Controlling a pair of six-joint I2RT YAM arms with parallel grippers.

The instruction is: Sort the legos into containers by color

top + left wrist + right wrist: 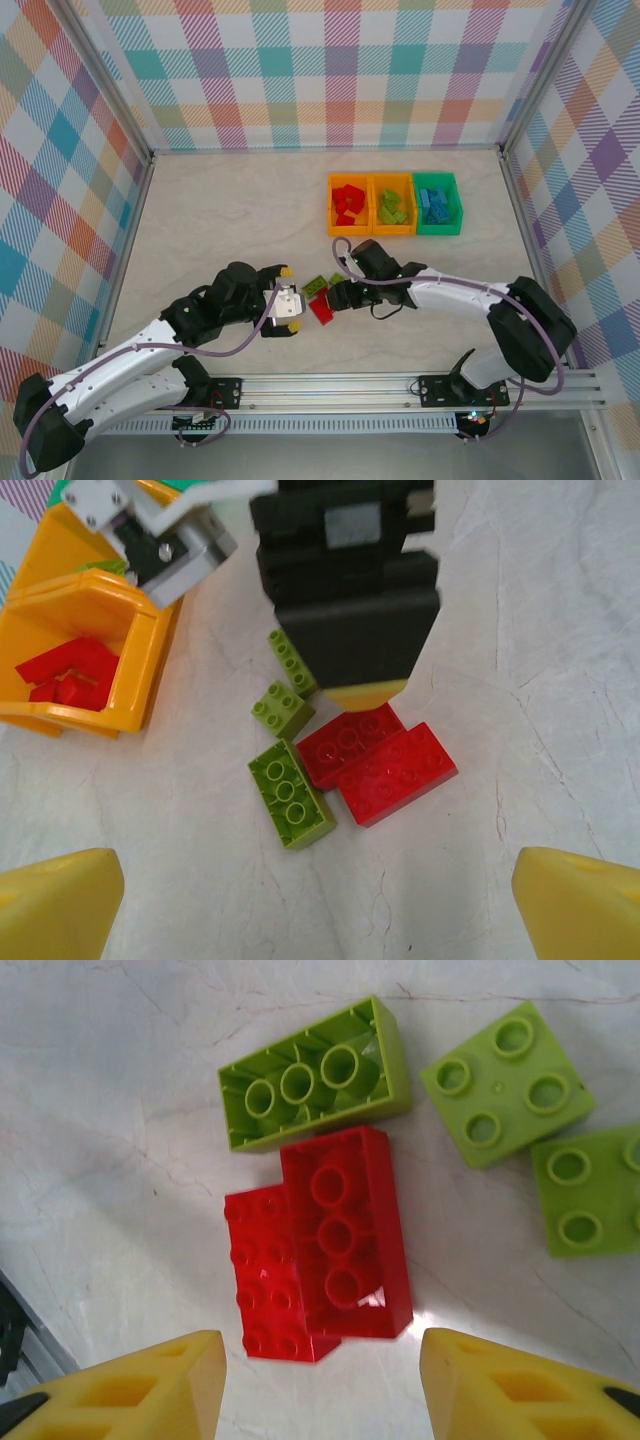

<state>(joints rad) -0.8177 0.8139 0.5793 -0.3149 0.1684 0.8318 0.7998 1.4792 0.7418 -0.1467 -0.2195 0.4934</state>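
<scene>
Legos (322, 308) lie in a small loose cluster on the bench (220, 220), between the two end effectors. Two red bricks (345, 1230) touch side by side, one of them upside down, and three lime green bricks (315, 1075) sit just beside them. More bricks are in the three bins at the far side: red in the left orange bin (332, 205), green in the middle orange bin (393, 177), and blue in the green bin (437, 176). The right end effector (320, 1390) hangs low over the red pair, its fingers partly apart and gripping nothing. The left end effector (320, 910) hovers near the cluster, spread wide and empty.
</scene>
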